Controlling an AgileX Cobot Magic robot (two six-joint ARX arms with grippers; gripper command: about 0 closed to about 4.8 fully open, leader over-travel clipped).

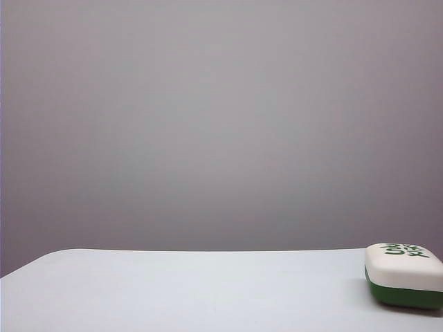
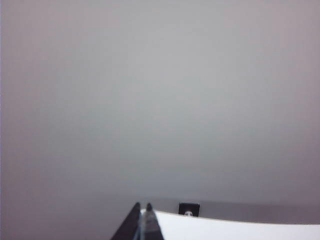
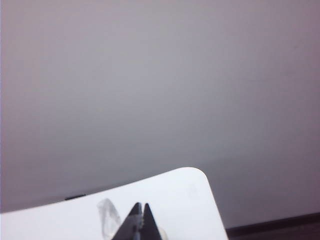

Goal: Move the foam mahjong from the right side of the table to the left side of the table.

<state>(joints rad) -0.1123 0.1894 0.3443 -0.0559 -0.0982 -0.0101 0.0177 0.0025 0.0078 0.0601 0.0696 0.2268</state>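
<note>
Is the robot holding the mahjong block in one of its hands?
No. The foam mahjong sits alone on the table, right side. The left hand and right hand are both shut on nothing.

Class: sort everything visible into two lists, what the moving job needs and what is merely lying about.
Needed:
foam mahjong, at the table's right edge
table
left tool, shut, held off
right tool, shut, held off

Lying about:
small dark box beyond the table
</note>
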